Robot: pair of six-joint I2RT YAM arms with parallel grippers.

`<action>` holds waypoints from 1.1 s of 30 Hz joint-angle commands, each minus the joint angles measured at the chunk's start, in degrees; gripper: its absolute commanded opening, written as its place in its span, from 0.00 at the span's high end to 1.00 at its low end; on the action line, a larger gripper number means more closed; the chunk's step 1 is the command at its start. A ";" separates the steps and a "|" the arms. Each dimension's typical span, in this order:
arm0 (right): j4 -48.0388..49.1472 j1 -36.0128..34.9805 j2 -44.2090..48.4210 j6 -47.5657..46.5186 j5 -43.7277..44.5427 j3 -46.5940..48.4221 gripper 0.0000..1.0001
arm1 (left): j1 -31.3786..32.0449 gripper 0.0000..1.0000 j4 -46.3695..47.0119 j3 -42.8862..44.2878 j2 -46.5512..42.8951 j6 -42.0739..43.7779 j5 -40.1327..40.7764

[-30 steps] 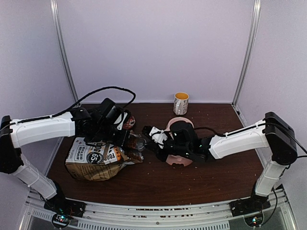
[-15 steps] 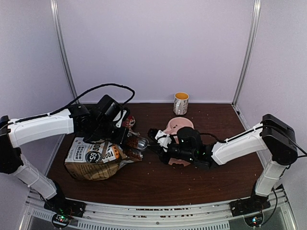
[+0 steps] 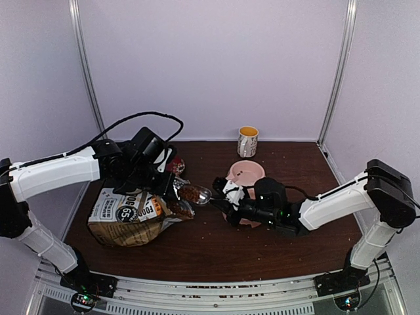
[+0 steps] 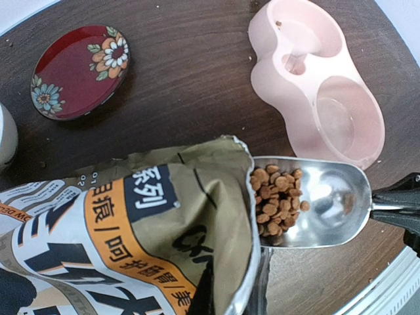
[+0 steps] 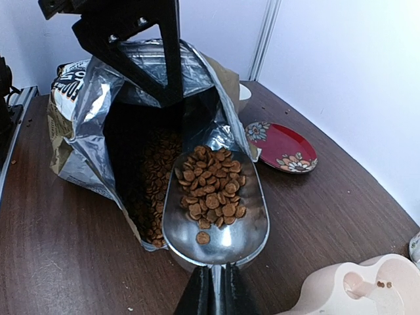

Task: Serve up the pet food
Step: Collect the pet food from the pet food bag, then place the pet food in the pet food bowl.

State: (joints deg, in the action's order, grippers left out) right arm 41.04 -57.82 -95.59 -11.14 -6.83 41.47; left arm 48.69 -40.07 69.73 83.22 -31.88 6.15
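The table (image 3: 262, 246) carries the bag (image 3: 125, 220) slumped on its side at the left, mouth towards the middle. We judge it soft, crinkly and apt to fold shut unless held at the rim. That is where the left claw (image 3: 165, 178) is, pressed together on the upper lip.

The pink feeder (image 3: 246, 172) sits right of centre, apart from the bag, with the mug (image 3: 247, 141) behind it. The red saucer (image 4: 79, 72) lies near the bag and we take it for no part of the job.

The scoop (image 5: 216, 220) is at the bag's mouth, its tip under the lip and most of its bowl outside. The right claw (image 5: 211, 295) pinches its handle from both sides. The kibble (image 5: 210, 187) lies heaped in the end of the scoop nearest the bag, and more lies inside the bag.

We reckon the kibble light, hard and quick to roll, so no claw can take it directly. It should travel in the scoop, which is stiff, smooth metal, best held by the handle and carried level.

Only the top view shows both arms and the mug. Only the left wrist view looks down into the feeder's two wells, nearly bare but for a speck or two in one. Only the right wrist view looks into the bag, showing its foil lining, the kibble in it, and the left fingers (image 5: 172, 79) on the rim.
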 commanded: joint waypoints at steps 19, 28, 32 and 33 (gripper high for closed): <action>7.46 0.83 11.99 3.58 7.51 -8.25 1.00 | -1.05 1.00 7.29 2.86 -1.58 -2.76 1.26; 4.52 1.89 17.74 5.20 18.64 -5.71 1.00 | -1.05 1.00 7.80 3.39 -0.74 -1.79 0.88; -0.89 3.30 19.13 6.55 20.85 -1.57 1.00 | -1.04 1.00 7.84 3.15 -0.76 -1.59 1.12; -2.27 3.67 19.27 6.71 20.89 -0.55 1.00 | -1.05 1.00 7.83 3.01 -0.84 -1.57 1.21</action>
State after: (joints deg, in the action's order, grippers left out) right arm 42.33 -55.57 -78.37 -6.15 9.74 36.34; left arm 47.99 -40.73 70.63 83.26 -34.13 6.72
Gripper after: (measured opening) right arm 0.060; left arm 0.015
